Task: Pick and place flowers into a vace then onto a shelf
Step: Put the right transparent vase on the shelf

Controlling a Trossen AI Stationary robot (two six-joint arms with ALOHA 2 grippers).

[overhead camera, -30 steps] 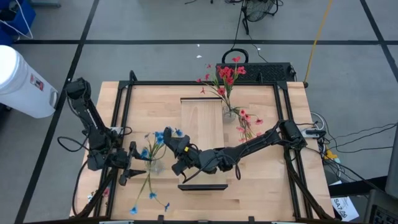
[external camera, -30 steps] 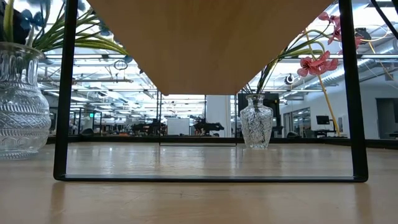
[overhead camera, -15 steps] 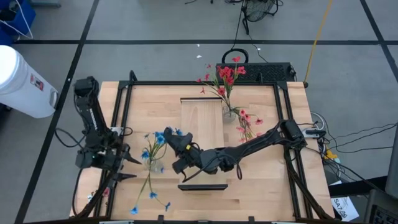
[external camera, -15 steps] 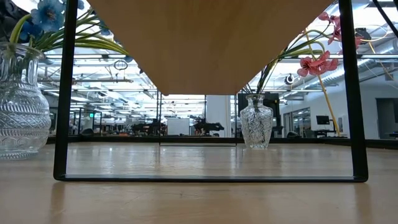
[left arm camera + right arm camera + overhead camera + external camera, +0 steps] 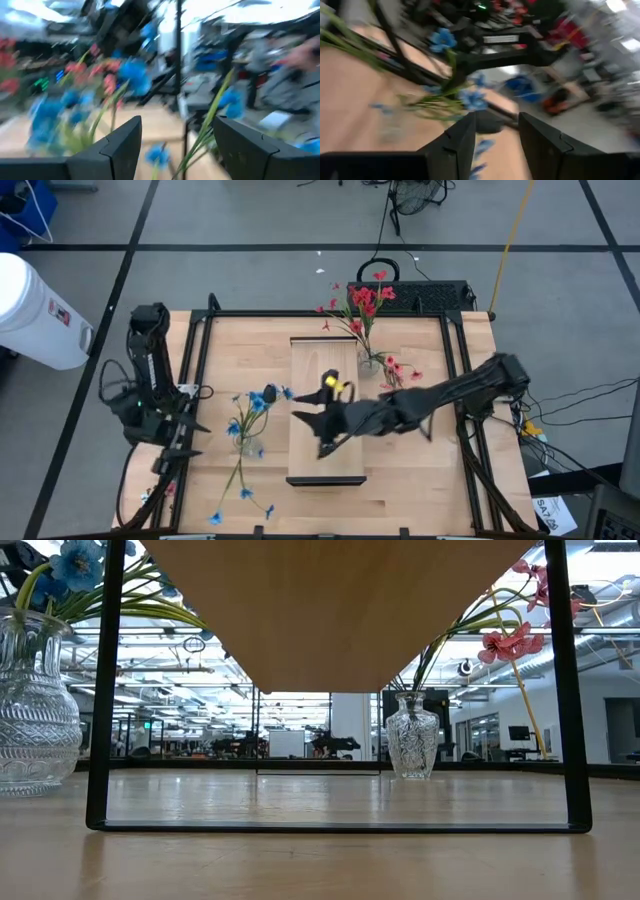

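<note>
The right pincer [image 5: 318,423] hangs spread and empty over the shelf [image 5: 325,358] at the frame's centre; the left pincer [image 5: 185,442] sits open and empty at lower left. Blue flowers [image 5: 258,400] stand in a glass vase [image 5: 243,445] between them, on the surface [image 5: 420,490]. Likely next: draw both empty arms back, leaving the vase where it stands

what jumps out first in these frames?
The right arm stretched across the table, its open right gripper empty over the pale shelf. Two glass vases flank the shelf: blue flowers in the vase on the left-arm side, red flowers in the one near the far edge. The open left gripper sits at the table's left edge.
</note>
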